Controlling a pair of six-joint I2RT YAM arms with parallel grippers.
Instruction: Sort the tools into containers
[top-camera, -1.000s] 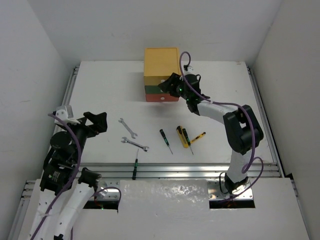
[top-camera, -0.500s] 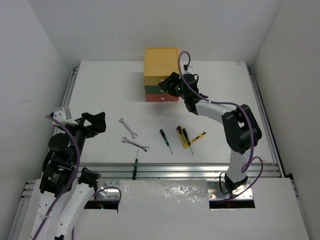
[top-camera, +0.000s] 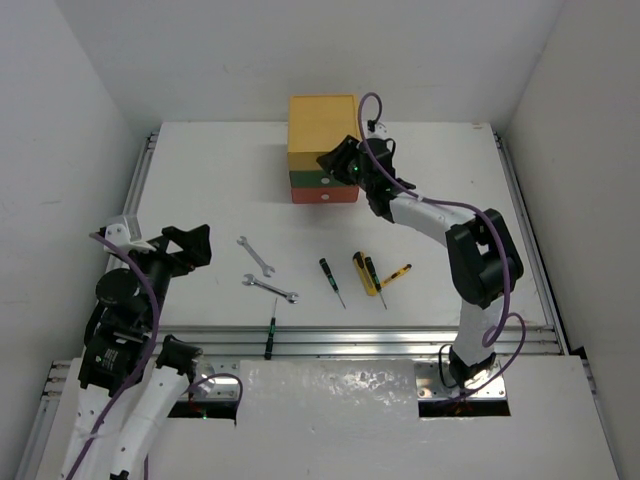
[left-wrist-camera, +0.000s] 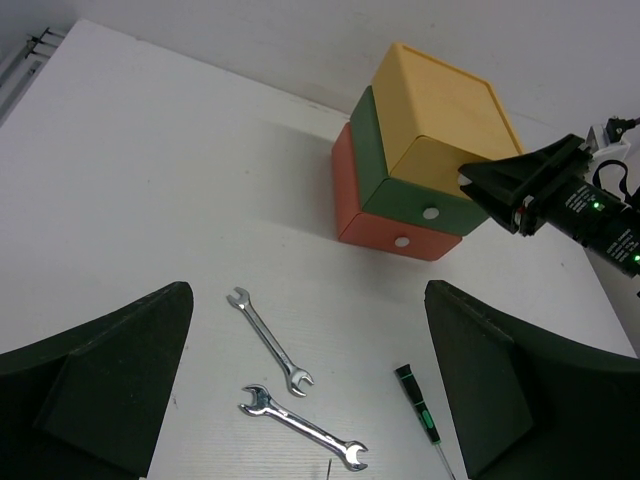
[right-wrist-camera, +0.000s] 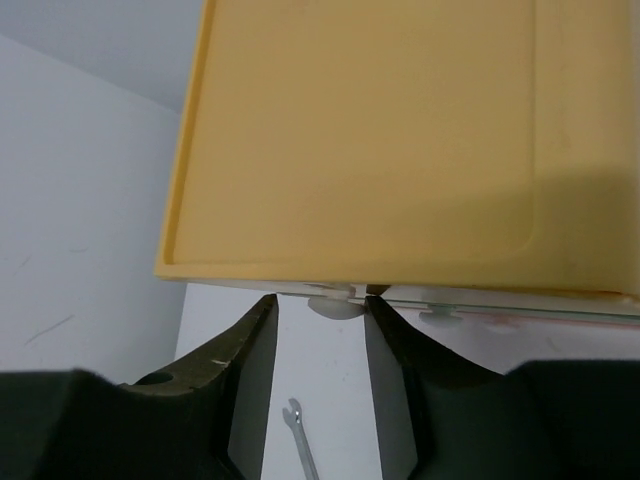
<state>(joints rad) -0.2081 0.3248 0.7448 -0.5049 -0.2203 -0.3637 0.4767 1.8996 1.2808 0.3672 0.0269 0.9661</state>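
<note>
The containers are a stacked chest with a yellow drawer (top-camera: 322, 120) on top, a green drawer (top-camera: 315, 180) in the middle and a red drawer (top-camera: 312, 196) at the bottom. My right gripper (top-camera: 331, 163) is at the yellow drawer's front. In the right wrist view its fingers (right-wrist-camera: 250, 345) stand on either side of the white knob (right-wrist-camera: 335, 306), still apart. Two silver wrenches (left-wrist-camera: 268, 340) (left-wrist-camera: 302, 427) lie to the right of my open left gripper (left-wrist-camera: 307, 288). A black screwdriver (top-camera: 332, 282) and the yellow-and-black tools (top-camera: 364, 273) lie mid-table.
Another thin screwdriver (top-camera: 269, 328) lies near the table's front rail. A second screwdriver (top-camera: 375, 280) and a short yellow tool (top-camera: 397, 274) lie right of centre. White walls enclose the table on three sides.
My right gripper has moved a little up the chest's front to the yellow drawer, and its jaws have narrowed around the knob. The left arm has shifted slightly.
</note>
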